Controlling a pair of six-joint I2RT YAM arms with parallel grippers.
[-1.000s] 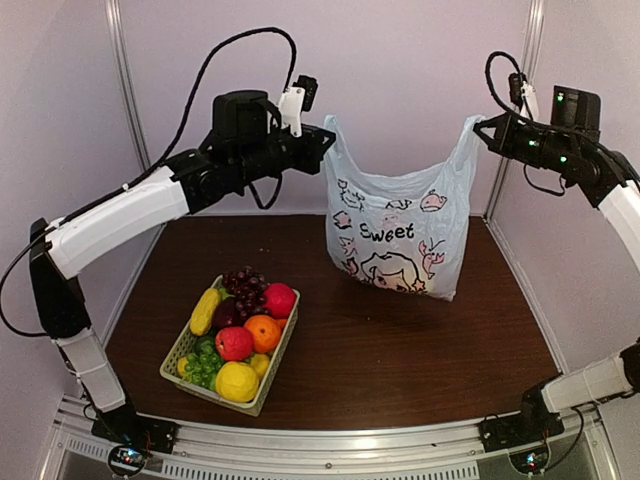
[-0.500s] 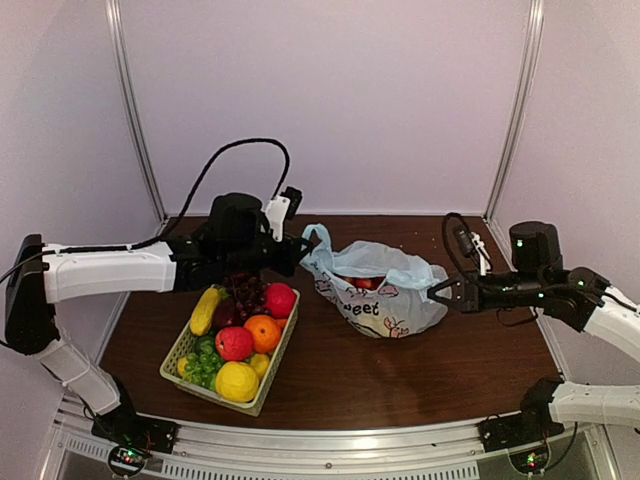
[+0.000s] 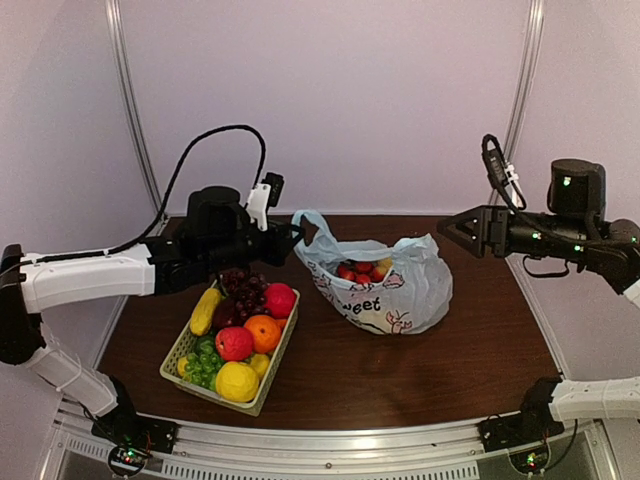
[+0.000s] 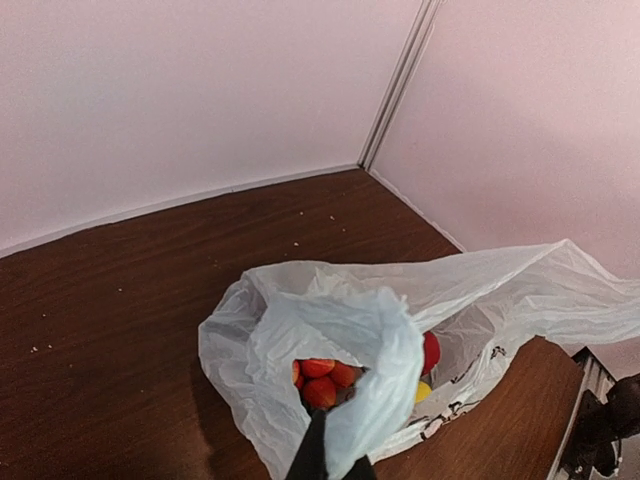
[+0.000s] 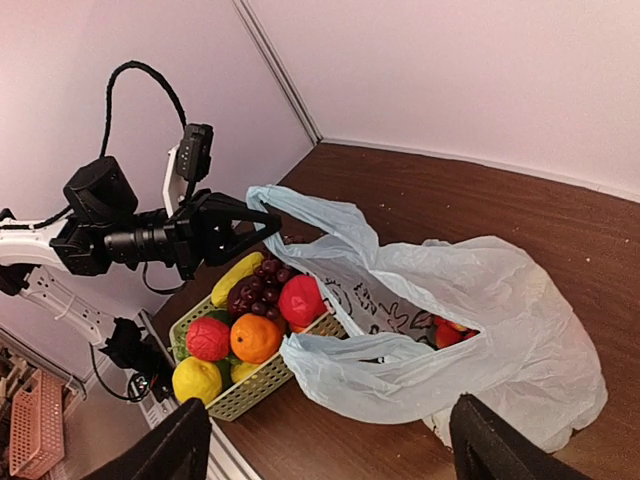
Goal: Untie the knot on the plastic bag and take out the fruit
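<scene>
The bag [image 3: 385,290] now lies slumped on the table [image 3: 440,370], mouth open, just right of the basket [image 3: 178,362] of fruit. A second ago both arms held it stretched high in the air; since then it has come down. The right gripper [image 3: 452,230] has let go and pulled back to the right, its fingers spread and empty. The left gripper [image 3: 292,238] still pinches the bag's left handle [image 3: 312,222], lifting that edge.

No knot shows; the two handles lie apart, so the untying looks done. A few small red fruit [image 3: 360,271] remain inside, so taking them out is likely what is left.

The top view shows both arms and how far the right one stands from the bag. The left wrist view shows pale film clenched between its dark fingertips, and a speck of yellow beside the red pieces inside. The right wrist view shows nothing between its wide fingers, and the freed handle sagging across the mouth.
</scene>
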